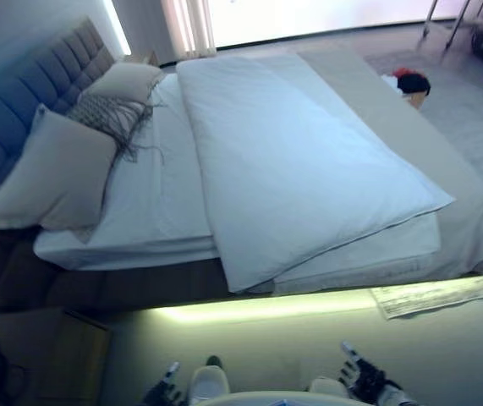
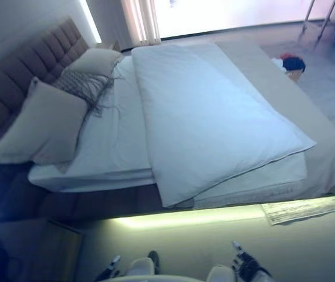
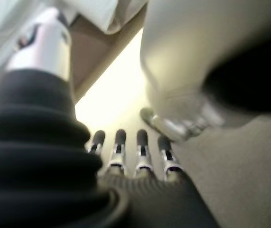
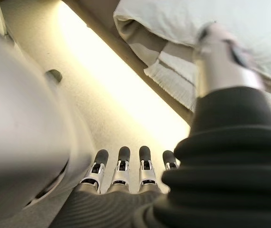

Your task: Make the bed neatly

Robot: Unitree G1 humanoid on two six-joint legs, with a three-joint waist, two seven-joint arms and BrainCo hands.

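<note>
Lying across the bed [image 1: 469, 228] is one white duvet [image 1: 292, 161], spread at a slant so that one corner hangs over the mattress edge nearest the robot. Between the duvet and the padded headboard [image 1: 46, 76], three pillows sit at the head of the bed: one large plain pillow [image 1: 55, 173] nearest the robot, one fringed cushion [image 1: 106, 114] behind it, and one more plain pillow [image 1: 127, 80] beyond that. One fringed rug [image 1: 440, 294] lies on the floor under the bed's foot corner. On the floor past the bed's foot end sits one small red and black object [image 1: 410, 82].

Both hands hang low, well short of the bed, grasping nothing: the left hand [image 3: 130, 147] and the right hand [image 4: 130, 166] each show straight, relaxed fingers.
</note>
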